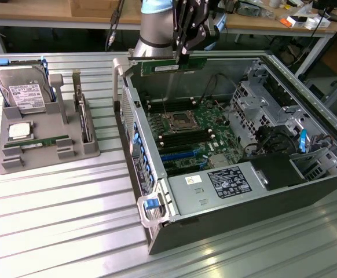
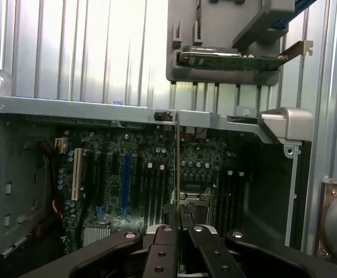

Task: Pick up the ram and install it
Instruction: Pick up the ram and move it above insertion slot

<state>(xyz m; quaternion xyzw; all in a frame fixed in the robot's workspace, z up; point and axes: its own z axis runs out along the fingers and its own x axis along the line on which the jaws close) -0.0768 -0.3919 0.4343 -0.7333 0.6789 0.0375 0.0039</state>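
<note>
Exterior view has the gripper (image 1: 183, 58) clamped tight on the ram (image 1: 165, 67), up over the far wall of the open PC case (image 1: 244, 217) on the bench (image 1: 70, 220), with its long axis looking roughly parallel to the memory slots (image 1: 186, 139) below it.

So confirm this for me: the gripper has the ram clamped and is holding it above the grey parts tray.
One detail is wrong. The gripper does have the ram clamped, but it holds it above the open computer case, not the grey parts tray. The exterior view shows this: the tray sits apart from the case, towards that view's left.
</note>
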